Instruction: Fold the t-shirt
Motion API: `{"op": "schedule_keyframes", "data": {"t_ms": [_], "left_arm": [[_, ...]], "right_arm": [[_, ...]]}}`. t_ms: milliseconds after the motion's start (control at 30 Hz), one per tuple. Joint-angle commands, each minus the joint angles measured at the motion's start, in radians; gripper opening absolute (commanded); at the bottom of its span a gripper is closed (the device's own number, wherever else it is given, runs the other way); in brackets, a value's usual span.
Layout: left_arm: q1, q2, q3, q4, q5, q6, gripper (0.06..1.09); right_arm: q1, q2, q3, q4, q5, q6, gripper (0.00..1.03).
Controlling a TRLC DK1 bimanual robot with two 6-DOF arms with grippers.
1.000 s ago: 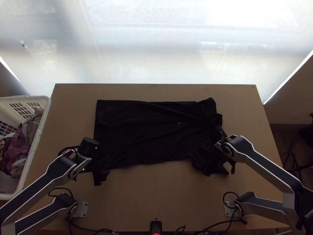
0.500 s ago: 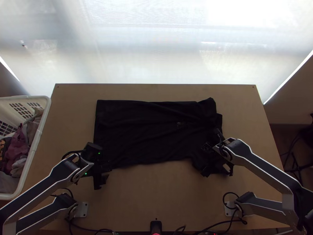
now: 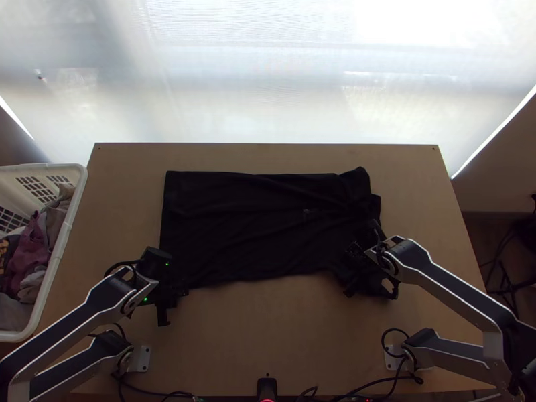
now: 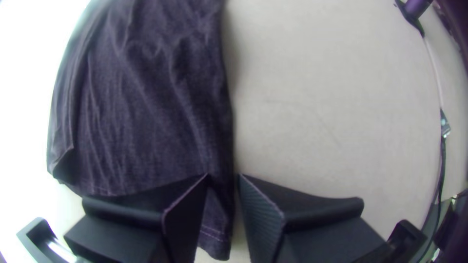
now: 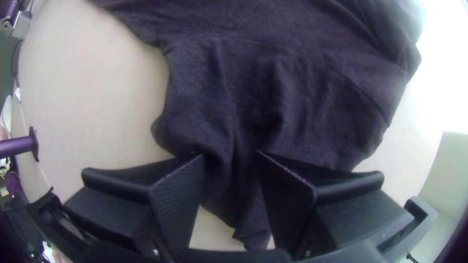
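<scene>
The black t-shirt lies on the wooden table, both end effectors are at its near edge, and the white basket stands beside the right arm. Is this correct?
Not quite: the top view shows the white basket beside the left arm. The black t-shirt lies on the table, with the left end effector and right end effector at its near edge.

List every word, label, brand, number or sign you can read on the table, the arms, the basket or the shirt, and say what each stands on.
No text can be read.
Small faint mark on the black t-shirt: too small and dim to read; I cannot tell whether it is lettering.
White basket, arms and table: no readable text.
</scene>
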Motion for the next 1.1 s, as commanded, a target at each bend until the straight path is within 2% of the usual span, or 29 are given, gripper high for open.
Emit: {"op": "schedule_keyframes", "data": {"t_ms": [0,167,267,333,500,767,1067], "left_arm": [[0.011,-0.003,-0.052,0.029,0.003,0.012,0.31],[0.034,-0.003,-0.072,0.056,0.003,0.034,0.2],[0.085,-0.004,-0.044,0.056,0.005,0.04,0.19],[0.128,-0.006,-0.004,0.047,0.008,0.04,0.16],[0.204,-0.012,0.057,-0.008,0.051,0.048,0.15],[0.249,-0.101,0.229,-0.295,0.161,0.0,0.15],[0.26,-0.22,0.284,-0.471,0.18,-0.001,0.15]], "right_arm": [[-0.002,0.018,-0.014,0.034,0.004,-0.007,0.3],[0.001,0.022,-0.034,0.064,0.004,-0.02,0.03],[0.0,0.018,-0.031,0.064,0.004,-0.024,0.03],[-0.006,0.001,-0.028,0.064,0.004,-0.025,0.03],[-0.016,-0.048,-0.023,0.047,-0.004,-0.019,0.03],[-0.008,-0.134,-0.014,-0.061,-0.046,-0.007,0.03],[0.03,-0.28,-0.003,-0.224,-0.141,0.016,0.03]]}}
